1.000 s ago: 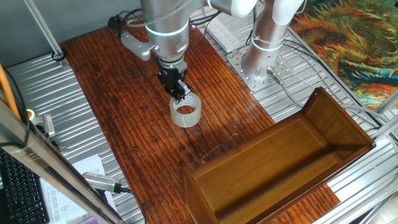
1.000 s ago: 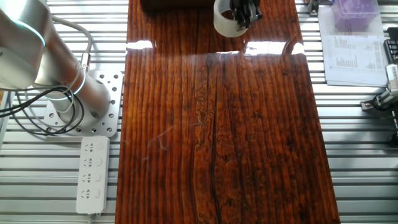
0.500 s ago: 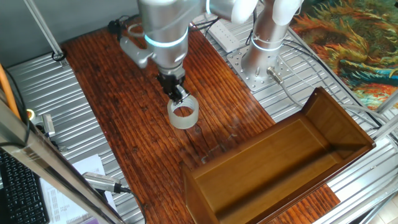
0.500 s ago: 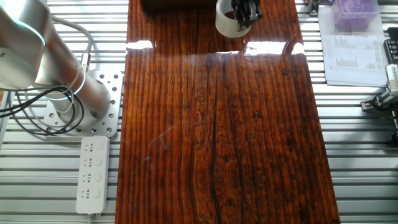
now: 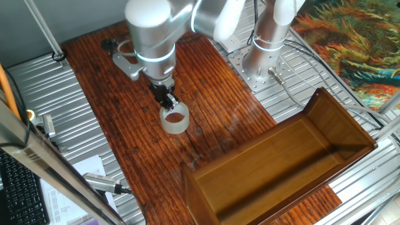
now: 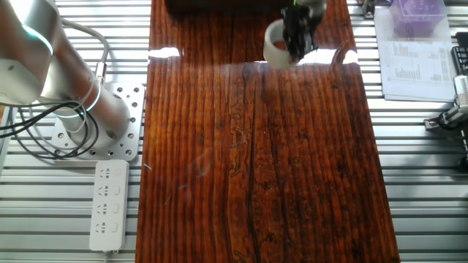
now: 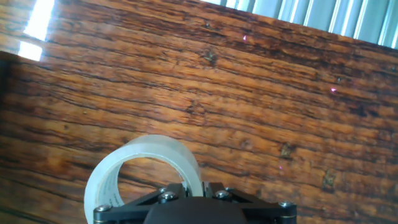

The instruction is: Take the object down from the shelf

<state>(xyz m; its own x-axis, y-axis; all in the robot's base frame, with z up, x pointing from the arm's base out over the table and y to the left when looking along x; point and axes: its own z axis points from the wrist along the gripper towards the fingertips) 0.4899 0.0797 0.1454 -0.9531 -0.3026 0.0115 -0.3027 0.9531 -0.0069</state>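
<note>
The roll of translucent whitish tape [image 5: 175,119] hangs from my gripper [image 5: 169,102] over the dark grained tabletop, left of the brown wooden shelf tray [image 5: 206,178]. The gripper is shut on the roll's wall, one finger inside the hole and one outside. In the other fixed view the roll [image 6: 276,45] is at the top of the table with the gripper [image 6: 297,45] on its right side. In the hand view the roll [image 7: 149,154] stands out from the gripper [image 7: 189,186] at the bottom edge, above bare wood.
The shelf tray lies at the lower right, its inside bare. The arm's silver base [image 5: 265,65] stands behind on a metal plate. A white power strip [image 6: 108,204] lies left of the table. Papers [image 6: 417,62] and a purple box [image 6: 418,14] lie to its right.
The gripper has carried the tape roll left and toward the table's near side, farther from the shelf tray and lower. Its hold on the roll is unchanged.
</note>
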